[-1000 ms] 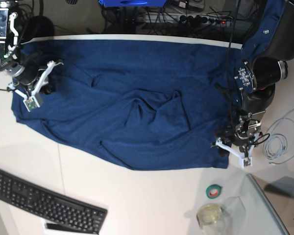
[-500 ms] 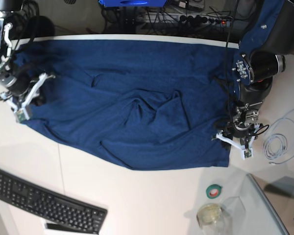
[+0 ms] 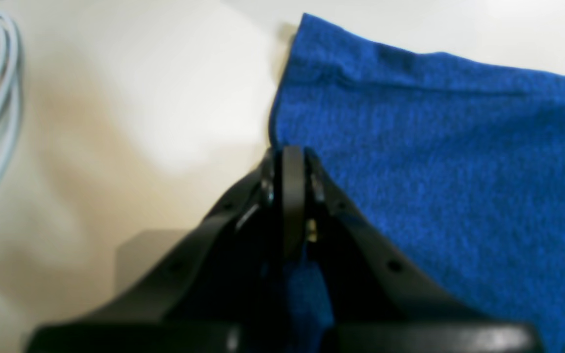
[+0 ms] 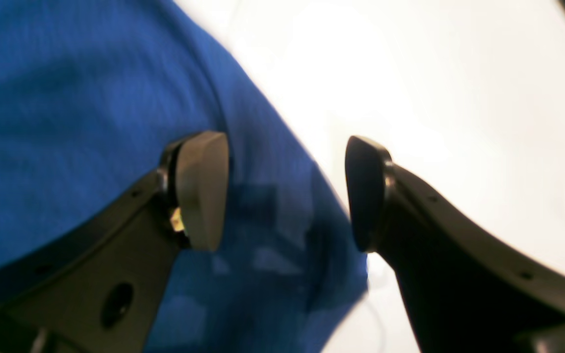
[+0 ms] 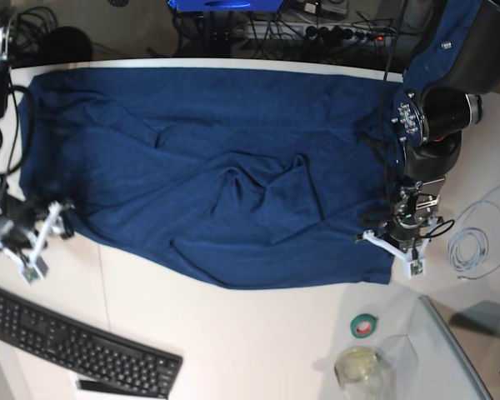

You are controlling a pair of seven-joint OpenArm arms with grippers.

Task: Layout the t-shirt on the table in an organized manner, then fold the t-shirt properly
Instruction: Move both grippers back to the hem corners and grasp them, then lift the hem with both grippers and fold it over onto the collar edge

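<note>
The dark blue t-shirt (image 5: 217,167) lies spread across the white table (image 5: 258,333), with creases bunched near its middle. At the shirt's near right corner, my left gripper (image 5: 397,250) is shut on the hem. In the left wrist view the left gripper (image 3: 287,164) pinches the t-shirt (image 3: 459,171) at its edge, and fabric shows between the fingers. My right gripper (image 5: 32,246) stands open at the shirt's near left corner. In the right wrist view the right gripper (image 4: 282,193) hangs over the t-shirt (image 4: 66,98) edge and holds nothing.
A black keyboard (image 5: 75,346) lies at the front left. A green tape roll (image 5: 364,325) and a glass jar (image 5: 358,364) sit at the front right. A pale cable coil (image 5: 475,246) lies right of the left gripper. Cables and a power strip line the far edge.
My right gripper has moved forward and left off the shirt's left side and opened. My left gripper has closed on the shirt's near right corner.
</note>
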